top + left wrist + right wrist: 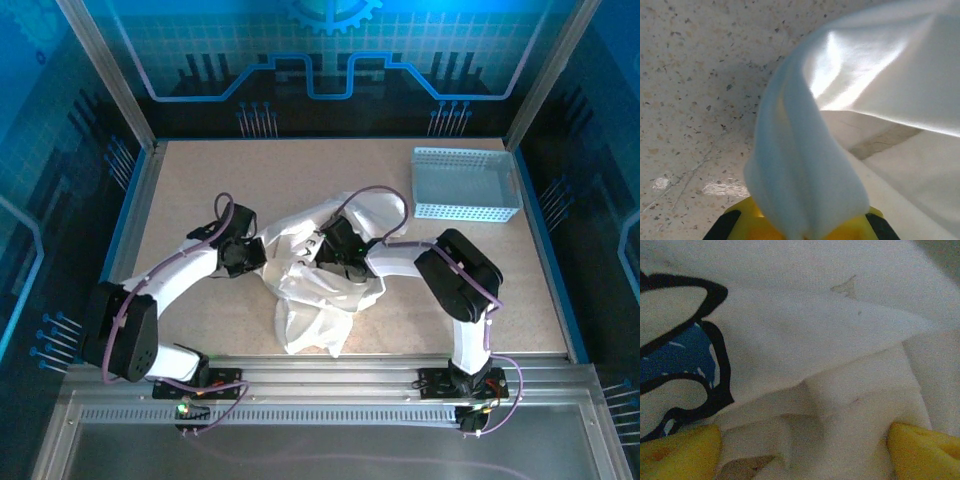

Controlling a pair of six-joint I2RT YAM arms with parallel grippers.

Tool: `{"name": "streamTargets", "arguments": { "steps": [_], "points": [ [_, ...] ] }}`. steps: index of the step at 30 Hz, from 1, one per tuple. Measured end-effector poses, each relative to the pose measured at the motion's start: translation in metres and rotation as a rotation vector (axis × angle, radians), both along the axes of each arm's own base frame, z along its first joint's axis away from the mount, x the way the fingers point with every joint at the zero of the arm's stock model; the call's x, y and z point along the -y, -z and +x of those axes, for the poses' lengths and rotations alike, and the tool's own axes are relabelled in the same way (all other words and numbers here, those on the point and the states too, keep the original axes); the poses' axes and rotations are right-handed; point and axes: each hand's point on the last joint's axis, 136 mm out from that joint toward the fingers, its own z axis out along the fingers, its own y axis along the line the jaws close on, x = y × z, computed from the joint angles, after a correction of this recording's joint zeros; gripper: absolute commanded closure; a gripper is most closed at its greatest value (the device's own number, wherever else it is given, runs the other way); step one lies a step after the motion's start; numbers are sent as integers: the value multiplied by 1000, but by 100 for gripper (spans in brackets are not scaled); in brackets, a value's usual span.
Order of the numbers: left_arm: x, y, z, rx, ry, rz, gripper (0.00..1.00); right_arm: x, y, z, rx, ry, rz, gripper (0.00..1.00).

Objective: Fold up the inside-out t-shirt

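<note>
Well left of the light-blue perforated plastic basket (470, 212), our L gripper (802, 227) pinches the white cloth t-shirt (320, 300). R gripper (805, 440) is spread open over it. If L pulls alone, we risk bunching.

Soft, shiny cloth t-shirt (310, 318)

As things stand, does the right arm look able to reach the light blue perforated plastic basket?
Probably yes. The right hand is open over the white cloth t-shirt, and the light blue perforated plastic basket sits farther back on the right, with nothing standing between them.
</note>
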Motion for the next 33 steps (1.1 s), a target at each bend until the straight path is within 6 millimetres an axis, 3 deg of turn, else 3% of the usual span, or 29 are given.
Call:
{"name": "streamTargets", "arguments": {
  "steps": [3, 5, 7, 8, 10, 12, 14, 18, 23, 25, 29, 33],
  "points": [
    [10, -30, 18, 75, 16, -48, 100, -11, 2, -6, 20, -50, 17, 20],
    [18, -63, 39, 163, 23, -76, 100, -20, 1, -11, 42, -93, 52, 22],
    [22, -96, 61, 248, 18, -98, 93, -30, -1, -16, 59, -140, 92, 24],
    [23, -112, 73, 288, 11, -105, 94, -34, -1, -20, 68, -164, 110, 25],
    [18, -125, 91, 314, -16, -92, 99, -38, -2, -28, 80, -197, 131, 28],
    [7, -114, 108, 282, -57, -47, 100, -37, -2, -36, 76, -216, 137, 35],
    [-5, -83, 111, 203, -87, 8, 100, -34, -1, -42, 71, -221, 131, 41],
    [-30, -10, 85, -8, -124, 143, 100, -31, 1, -44, 58, -211, 119, 42],
    [-57, 41, 60, -204, -145, 281, 100, -36, -2, -49, 58, -235, 129, 33],
    [-62, 46, 55, -230, -146, 310, 96, -37, -3, -53, 52, -246, 136, 27],
    [-62, 32, 50, -185, -139, 296, 92, -38, -10, -54, 41, -245, 149, 18],
    [-52, 18, 48, -142, -124, 242, 94, -40, -17, -37, 26, -189, 90, 14]
  ]
}}
